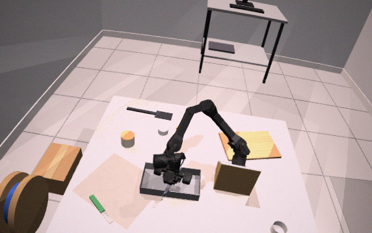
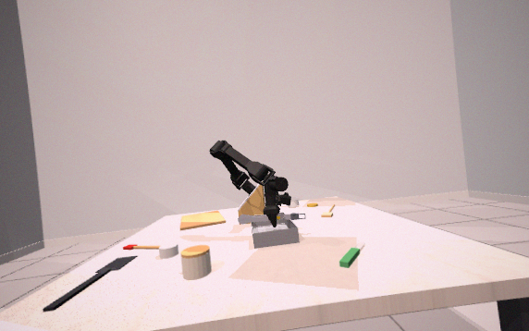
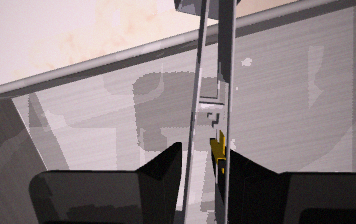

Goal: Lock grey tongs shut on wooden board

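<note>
The grey tongs (image 1: 166, 190) (image 2: 252, 219) (image 3: 227, 50) lie about level across the roasting tin (image 1: 185, 196) (image 2: 275, 239) (image 3: 100, 61). In the wrist view their two arms stand close together, with a narrow gap, and run up to a grey block at the top edge. A yellow piece (image 3: 218, 149) sits between them. My gripper (image 1: 176, 181) (image 2: 274, 224) (image 3: 196, 148) points down into the tin, shut on the tongs with one finger on each side. The far ends of the arms are outside the wrist view. The wooden board (image 1: 257, 143) (image 2: 202, 220) lies behind the tin.
A brown upright panel (image 1: 237, 179) stands between the tin and the board, beside my arm's base. An orange-topped can (image 1: 127, 139) (image 2: 196, 263), a small white cylinder (image 1: 163, 131), a black spatula (image 1: 163, 115) and a green-handled tool (image 1: 97, 203) (image 2: 350, 258) lie around the tin.
</note>
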Tool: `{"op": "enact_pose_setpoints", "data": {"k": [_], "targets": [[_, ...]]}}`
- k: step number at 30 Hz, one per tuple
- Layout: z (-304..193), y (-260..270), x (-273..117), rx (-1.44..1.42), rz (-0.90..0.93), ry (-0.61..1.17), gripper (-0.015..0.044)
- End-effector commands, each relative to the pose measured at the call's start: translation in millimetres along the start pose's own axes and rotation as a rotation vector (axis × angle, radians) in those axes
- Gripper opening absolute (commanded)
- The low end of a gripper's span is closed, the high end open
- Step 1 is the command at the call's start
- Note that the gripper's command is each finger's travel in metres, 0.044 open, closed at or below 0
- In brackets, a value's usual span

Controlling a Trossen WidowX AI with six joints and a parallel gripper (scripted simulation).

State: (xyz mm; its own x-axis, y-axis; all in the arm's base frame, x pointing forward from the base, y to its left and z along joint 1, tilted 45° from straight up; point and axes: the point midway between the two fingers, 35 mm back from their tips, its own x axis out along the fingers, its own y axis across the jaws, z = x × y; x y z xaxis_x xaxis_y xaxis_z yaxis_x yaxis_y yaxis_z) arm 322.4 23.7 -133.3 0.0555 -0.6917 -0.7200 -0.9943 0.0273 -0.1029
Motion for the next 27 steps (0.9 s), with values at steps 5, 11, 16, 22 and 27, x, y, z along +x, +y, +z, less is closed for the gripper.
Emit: {"op": "enact_pose_setpoints", "data": {"k": [5, 11, 16, 22, 27], "targets": [[0, 0, 0, 0.002, 0.0, 0.0, 0.0048], [0, 0, 0, 0.002, 0.0, 0.0, -0.0012], [0, 0, 0, 0.002, 0.0, 0.0, -0.0143], [1, -2, -8, 0.002, 0.0, -0.002, -0.015], [6, -6, -69, -0.002, 0.001, -0.006, -0.015]]}}
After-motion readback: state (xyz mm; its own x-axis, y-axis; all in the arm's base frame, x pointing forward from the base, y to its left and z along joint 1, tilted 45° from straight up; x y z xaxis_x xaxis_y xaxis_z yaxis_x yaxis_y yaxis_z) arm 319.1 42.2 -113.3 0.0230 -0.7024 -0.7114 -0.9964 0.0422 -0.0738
